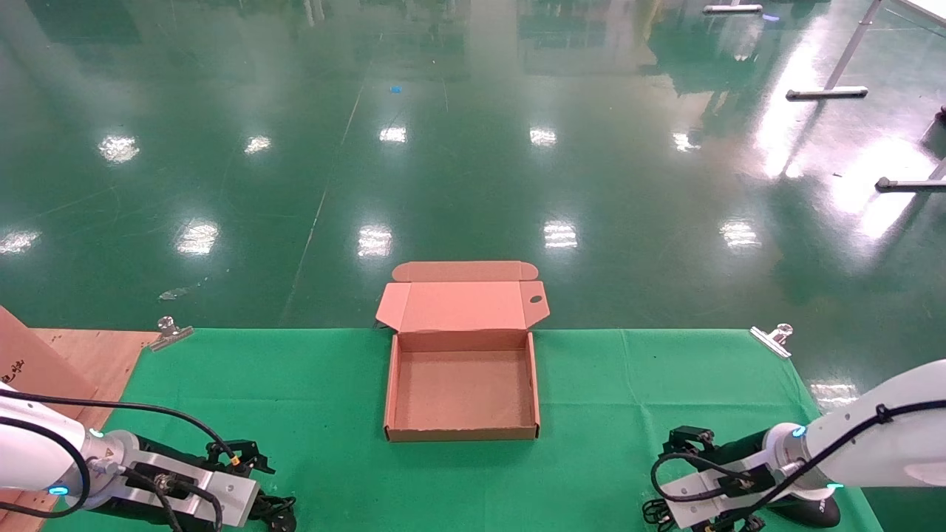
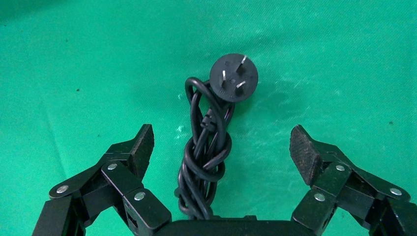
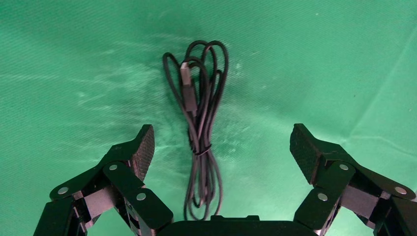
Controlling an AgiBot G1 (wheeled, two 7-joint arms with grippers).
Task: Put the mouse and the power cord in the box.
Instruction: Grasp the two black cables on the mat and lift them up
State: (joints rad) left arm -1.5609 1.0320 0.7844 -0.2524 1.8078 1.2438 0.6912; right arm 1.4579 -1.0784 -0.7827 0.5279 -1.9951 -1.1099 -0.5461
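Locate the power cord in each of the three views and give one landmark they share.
Head view: power cord at the bottom edge, under the left gripper.
Left wrist view: coiled bundle between the open fingers, plug beyond them.
Right wrist view: not in it.
Shared landmark: the green cloth.

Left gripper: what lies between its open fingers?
The coiled power cord lies on the green cloth between the left gripper's fingers, shown in the left wrist view.

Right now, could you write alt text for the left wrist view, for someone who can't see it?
A coiled black power cord lies on a green cloth, its round three-pin plug facing the camera. The left gripper sits over the bundle with its jaws spread wide open on either side, not touching it.
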